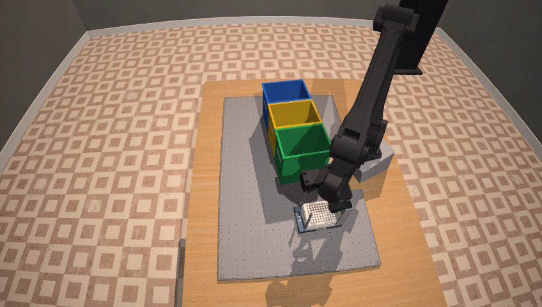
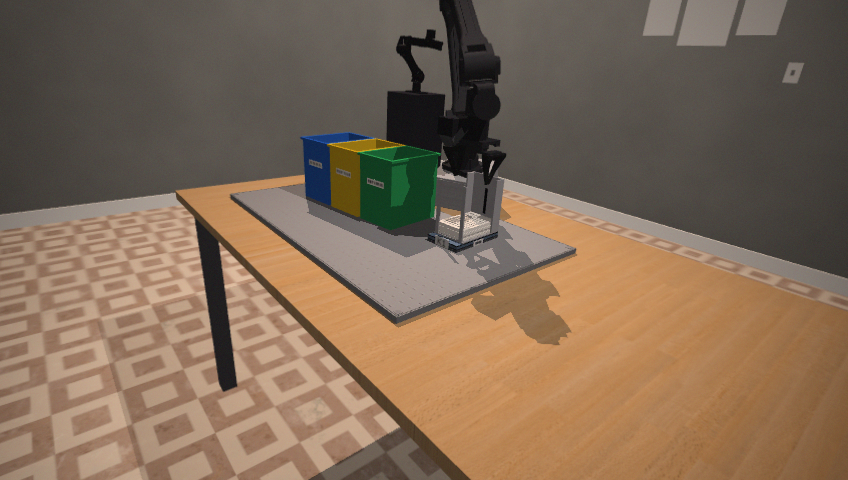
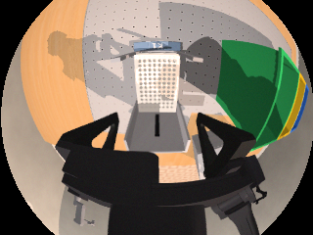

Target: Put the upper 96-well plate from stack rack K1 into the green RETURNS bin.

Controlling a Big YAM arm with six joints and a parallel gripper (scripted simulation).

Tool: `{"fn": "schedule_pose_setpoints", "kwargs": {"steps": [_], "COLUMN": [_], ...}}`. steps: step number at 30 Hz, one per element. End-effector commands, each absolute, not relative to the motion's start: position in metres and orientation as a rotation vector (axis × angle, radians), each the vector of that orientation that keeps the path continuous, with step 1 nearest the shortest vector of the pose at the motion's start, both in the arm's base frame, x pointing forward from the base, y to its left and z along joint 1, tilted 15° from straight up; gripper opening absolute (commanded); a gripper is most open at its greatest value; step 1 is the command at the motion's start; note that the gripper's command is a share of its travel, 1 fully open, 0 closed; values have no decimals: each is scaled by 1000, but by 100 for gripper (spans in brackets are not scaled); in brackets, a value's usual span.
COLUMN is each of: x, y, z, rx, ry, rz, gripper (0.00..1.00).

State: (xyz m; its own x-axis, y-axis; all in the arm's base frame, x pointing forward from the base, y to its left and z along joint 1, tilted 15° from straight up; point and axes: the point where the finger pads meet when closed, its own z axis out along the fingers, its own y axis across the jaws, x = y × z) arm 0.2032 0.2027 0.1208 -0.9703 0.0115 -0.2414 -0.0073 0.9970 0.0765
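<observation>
The stack rack K1 (image 2: 470, 211) stands on the grey pegboard just in front of the green bin. It holds white 96-well plates stacked low inside it; the top plate (image 1: 318, 215) shows its grid of wells, also in the wrist view (image 3: 156, 78). The lower plate is mostly hidden under it. My gripper (image 2: 474, 168) hangs open and empty just above the rack's back wall, fingers spread wide and pointing down. The green bin labelled RETURNS (image 1: 301, 151) stands upright next to the rack, also at the right of the wrist view (image 3: 250, 94).
A yellow bin (image 1: 293, 114) and a blue bin (image 1: 285, 93) stand upright in a row behind the green one. A grey block (image 1: 374, 161) at the arm's base lies right of the bins. The pegboard (image 1: 266, 228) lies on a wooden table.
</observation>
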Motion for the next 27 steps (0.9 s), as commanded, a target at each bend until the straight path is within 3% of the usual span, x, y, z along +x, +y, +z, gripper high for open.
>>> {"fn": "schedule_pose_setpoints", "kwargs": {"steps": [1,27], "x": [208,217], "y": [204,207], "z": [113,78], "rx": [-3,-6], "ry": [2895,2895], "rz": [117,117], "gripper": [100,100]}}
